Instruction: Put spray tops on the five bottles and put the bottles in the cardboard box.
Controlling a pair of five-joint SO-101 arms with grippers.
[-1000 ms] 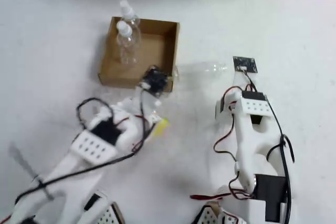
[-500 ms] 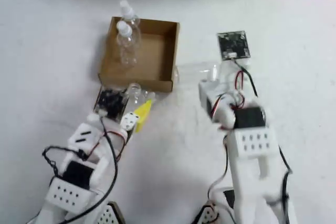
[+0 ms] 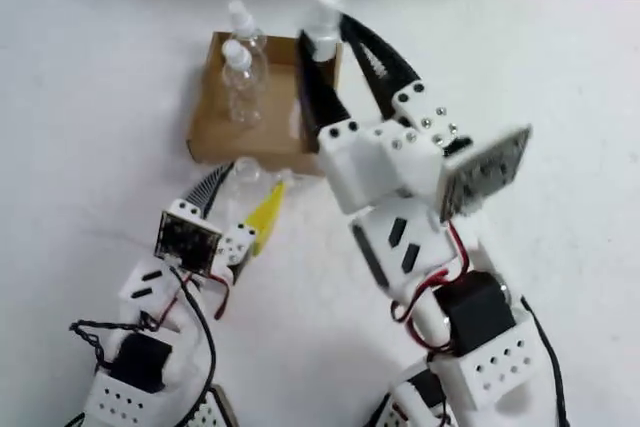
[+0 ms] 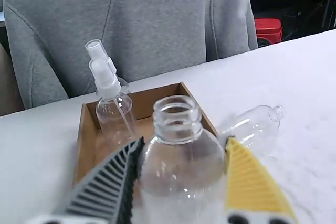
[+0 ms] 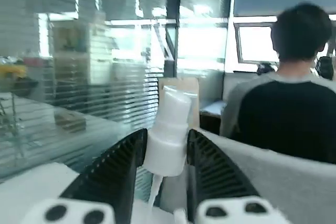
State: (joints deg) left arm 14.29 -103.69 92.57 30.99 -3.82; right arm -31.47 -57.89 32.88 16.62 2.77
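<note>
Two tools loaded, spray top not yet on the bottle.
Left tool (image 4: 185,148) is closed on the body of an open bottle (image 4: 177,119), upright, neck bare, low by the near wall of the box (image 3: 205,147). Right tool (image 5: 165,135) is pinched on a spray top (image 5: 170,124), nozzle up, tube hanging down, long axis near vertical, held high off the counter (image 3: 100,97). From above, the top reads beyond the bottle, over the box's far corner on the right arm's side, well apart from the neck. Judgement: the top must come back toward the left tool and go down tube-first; the axes look roughly parallel. Two capped bottles (image 3: 240,77) stand in the box. One bare bottle (image 4: 254,124) lies on its side beside it.
</note>
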